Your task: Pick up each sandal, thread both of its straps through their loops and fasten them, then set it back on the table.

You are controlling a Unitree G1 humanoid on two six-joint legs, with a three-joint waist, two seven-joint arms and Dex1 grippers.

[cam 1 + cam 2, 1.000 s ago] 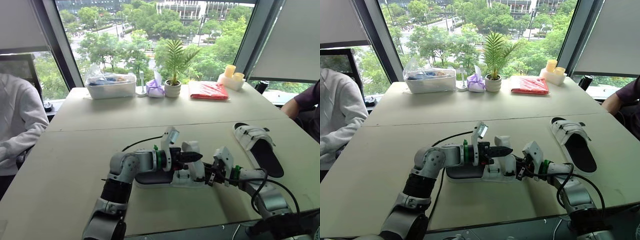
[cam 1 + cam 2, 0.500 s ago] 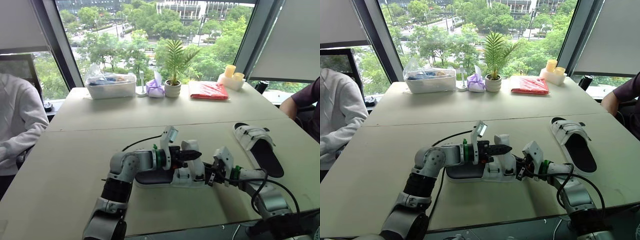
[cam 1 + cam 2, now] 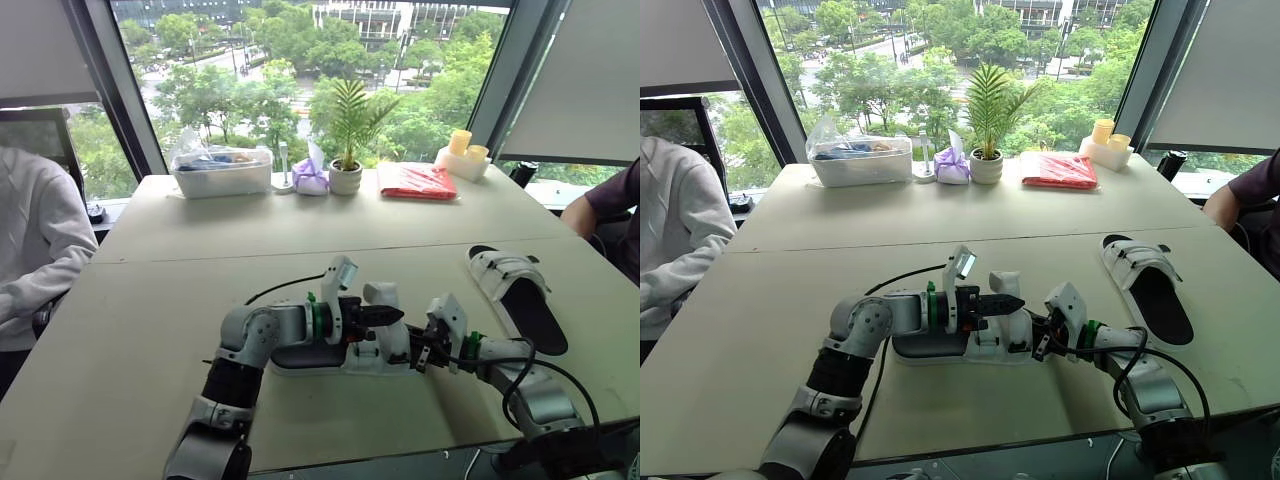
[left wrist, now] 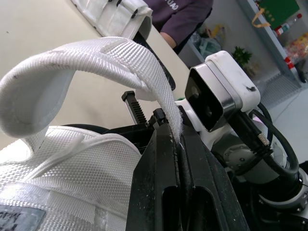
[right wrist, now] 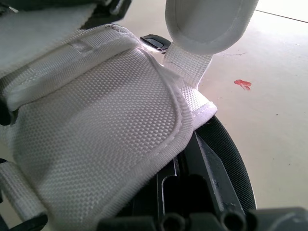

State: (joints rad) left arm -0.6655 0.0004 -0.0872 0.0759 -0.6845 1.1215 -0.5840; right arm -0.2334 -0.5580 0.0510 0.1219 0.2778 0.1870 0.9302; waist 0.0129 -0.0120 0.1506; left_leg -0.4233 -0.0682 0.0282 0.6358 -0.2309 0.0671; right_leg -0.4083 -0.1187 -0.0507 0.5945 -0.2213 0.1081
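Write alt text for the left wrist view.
Two black fingers of the left gripper pinch a white woven strap that arches up from the sandal. The other arm's white wrist camera sits behind.

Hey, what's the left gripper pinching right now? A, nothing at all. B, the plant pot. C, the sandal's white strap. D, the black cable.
C: in the left wrist view the left gripper is shut with its two black fingers on the looped white strap of the near sandal.
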